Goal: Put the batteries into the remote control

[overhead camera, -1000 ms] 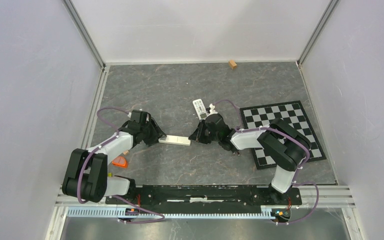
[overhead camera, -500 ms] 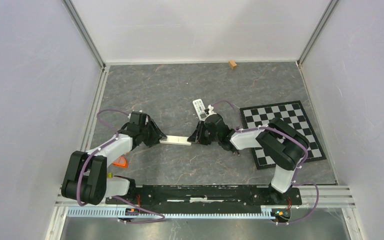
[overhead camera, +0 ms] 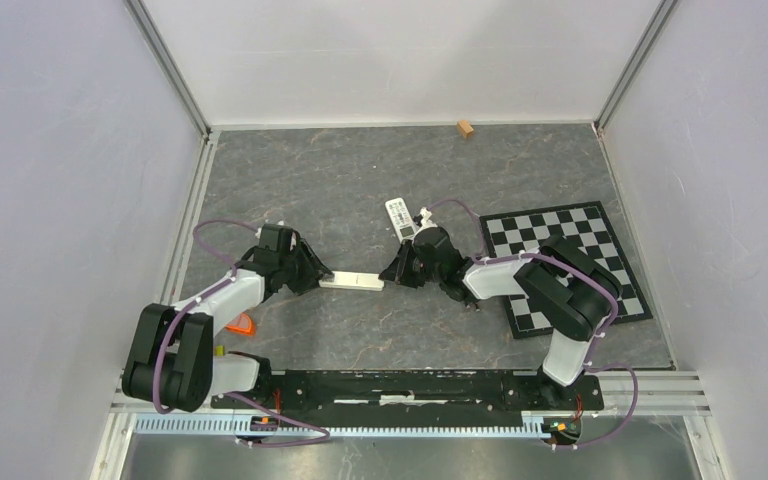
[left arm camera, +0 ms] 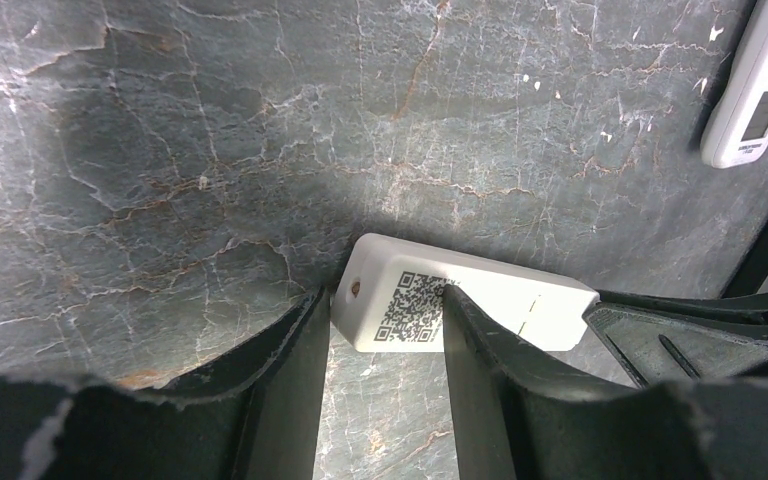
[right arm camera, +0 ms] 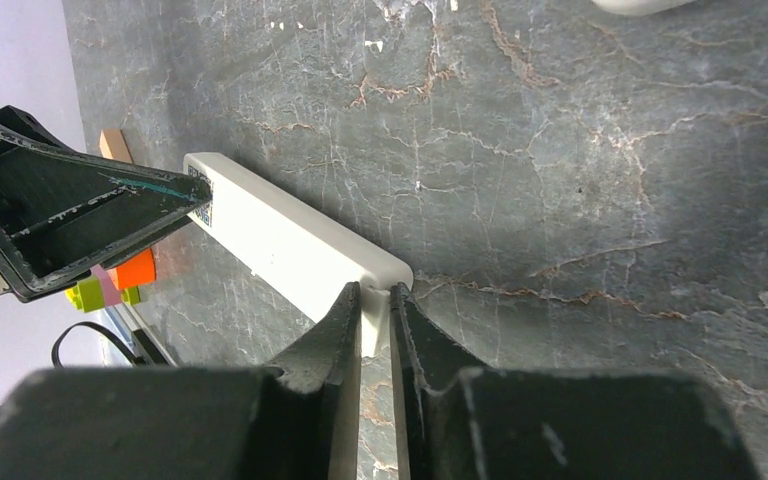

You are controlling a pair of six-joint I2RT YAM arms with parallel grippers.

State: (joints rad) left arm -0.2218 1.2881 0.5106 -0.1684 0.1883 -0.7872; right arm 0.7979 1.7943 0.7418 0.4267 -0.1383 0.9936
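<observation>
The remote control (left arm camera: 500, 300) lies back-up on the table (left arm camera: 160, 150), stretched between your two arms, with a QR label (left arm camera: 410, 305) near its left end. Judge it a light, stiff shell of smooth hard plastic: slim, square-edged with rounded corners, and likely slippery against metal fingers. It should not flex, but a thin bar like this will probably pivot if you pinch it at one point only. Take it by the ends, and keep the middle of the back free, since the battery door is probably there.

The right gripper (right arm camera: 375, 295) rests against the remote's right end, jaws almost together with only a sliver of white between them. The left gripper (left arm camera: 385, 295) has its jaws set wider, straddling the labelled end; you cannot tell whether they are pressing or merely flanking it.

No batteries are visible in any view.

The table is matt, veined grey stone. A second remote (left arm camera: 760, 90) with a display window lies well apart, and a chessboard mat (overhead camera: 580, 225) sits to the right.
</observation>
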